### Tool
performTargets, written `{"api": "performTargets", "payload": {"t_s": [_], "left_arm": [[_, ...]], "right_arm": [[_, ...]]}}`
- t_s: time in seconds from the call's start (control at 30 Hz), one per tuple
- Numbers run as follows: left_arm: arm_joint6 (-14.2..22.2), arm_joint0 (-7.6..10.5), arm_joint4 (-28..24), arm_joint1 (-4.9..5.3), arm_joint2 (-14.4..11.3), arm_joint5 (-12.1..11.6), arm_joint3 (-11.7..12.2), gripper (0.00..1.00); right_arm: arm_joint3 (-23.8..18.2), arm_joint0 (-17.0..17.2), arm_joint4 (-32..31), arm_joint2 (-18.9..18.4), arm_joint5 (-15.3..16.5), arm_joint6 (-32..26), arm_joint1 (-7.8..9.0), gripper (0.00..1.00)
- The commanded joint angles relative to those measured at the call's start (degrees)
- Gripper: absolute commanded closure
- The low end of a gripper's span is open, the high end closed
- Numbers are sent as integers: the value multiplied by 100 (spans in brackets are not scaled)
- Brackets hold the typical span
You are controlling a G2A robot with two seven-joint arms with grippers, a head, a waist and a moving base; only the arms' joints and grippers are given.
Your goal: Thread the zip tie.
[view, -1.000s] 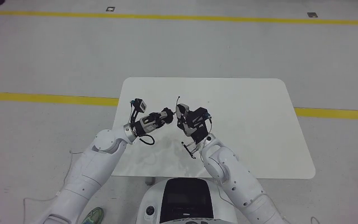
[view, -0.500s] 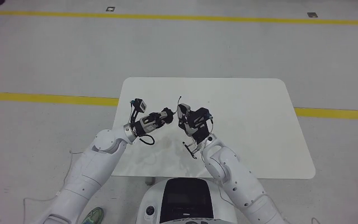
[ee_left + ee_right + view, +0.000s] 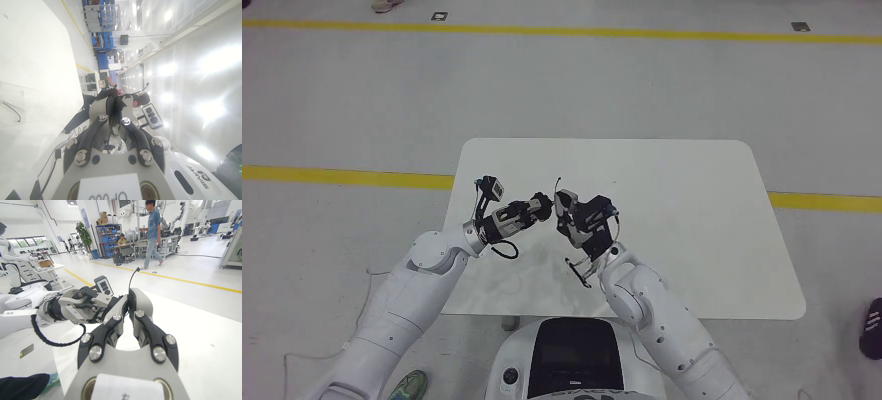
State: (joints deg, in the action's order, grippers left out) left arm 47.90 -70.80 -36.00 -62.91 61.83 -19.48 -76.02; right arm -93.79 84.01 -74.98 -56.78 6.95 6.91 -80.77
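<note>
The white table (image 3: 692, 220) stands on a grey floor crossed by yellow lines; above its near left part the left arm (image 3: 432, 255) and the right arm (image 3: 652, 310) come in from either side and meet; the left gripper (image 3: 123, 306) and the right gripper (image 3: 129, 300) are tip to tip, touching or nearly so, held up off the tabletop; the right fingers (image 3: 139, 302) are pressed together on the zip tie (image 3: 130, 279), a thin black strand clamped low down between the pads; from there it rises free in a slight curve and ends in its small square head, above both grippers; the left fingers (image 3: 100, 108) are drawn almost together, with a thin dark strand running between them back toward the palm; from the top view the tie shows as a short black line sticking up where the two grippers meet.
</note>
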Motion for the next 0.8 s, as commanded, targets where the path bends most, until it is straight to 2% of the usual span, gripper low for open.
{"api": "performTargets", "payload": {"t_s": [0.0,0.6,0.63,0.67,0.7,0.73,0.77], "left_arm": [[0,0,0,0,0,0,0,100],[0,0,0,0,0,0,0,100],[0,0,0,0,0,0,0,100],[0,0,0,0,0,0,0,100],[0,0,0,0,0,0,0,100],[0,0,0,0,0,0,0,100],[0,0,0,0,0,0,0,100]], "right_arm": [[-2,3,-11,17,-11,-8,-1,100],[-68,53,-148,16,-95,-80,23,100],[-72,54,-144,11,-95,-80,24,95],[-78,56,-138,5,-96,-83,25,73],[-84,57,-132,-3,-107,-81,26,7],[-95,59,-127,-12,-126,-72,27,0],[-105,62,-122,-20,-137,-61,28,0]]}}
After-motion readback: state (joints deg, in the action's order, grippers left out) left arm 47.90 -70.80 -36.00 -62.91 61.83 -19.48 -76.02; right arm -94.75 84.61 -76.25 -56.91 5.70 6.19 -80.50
